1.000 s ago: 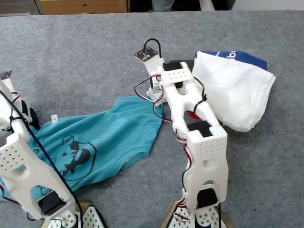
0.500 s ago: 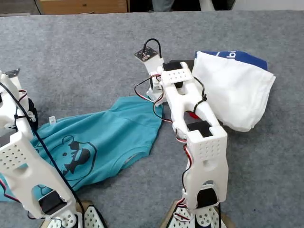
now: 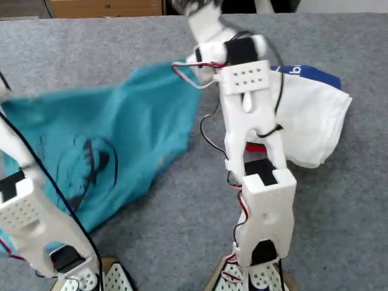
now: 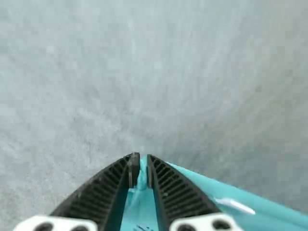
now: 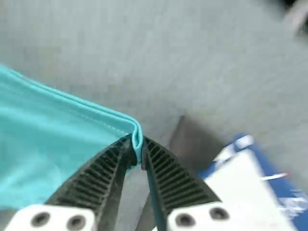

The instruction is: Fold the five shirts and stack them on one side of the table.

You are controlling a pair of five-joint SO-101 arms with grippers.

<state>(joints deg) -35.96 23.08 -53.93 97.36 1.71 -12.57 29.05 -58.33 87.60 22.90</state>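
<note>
A teal shirt (image 3: 103, 145) with a dark print hangs lifted and stretched between both arms in the high view. My left gripper (image 4: 139, 166) is shut on one corner of the teal shirt (image 4: 192, 192) at the table's left edge. My right gripper (image 5: 137, 147) is shut on the teal shirt (image 5: 53, 144) at its other corner, high near the table's far middle (image 3: 191, 60). A pile of folded shirts, white (image 3: 309, 121) over blue (image 3: 309, 74), lies at the right.
The grey felt table (image 3: 339, 200) has bare room in front and at the far left. Both white arm bodies (image 3: 257, 182) stand over the near side, with loose cables along them. A wooden cabinet edge (image 3: 103, 7) lies beyond the table.
Both arms have risen and swung toward the far side, lifting the teal shirt off the table; it now hangs spread in the air instead of lying flat.
</note>
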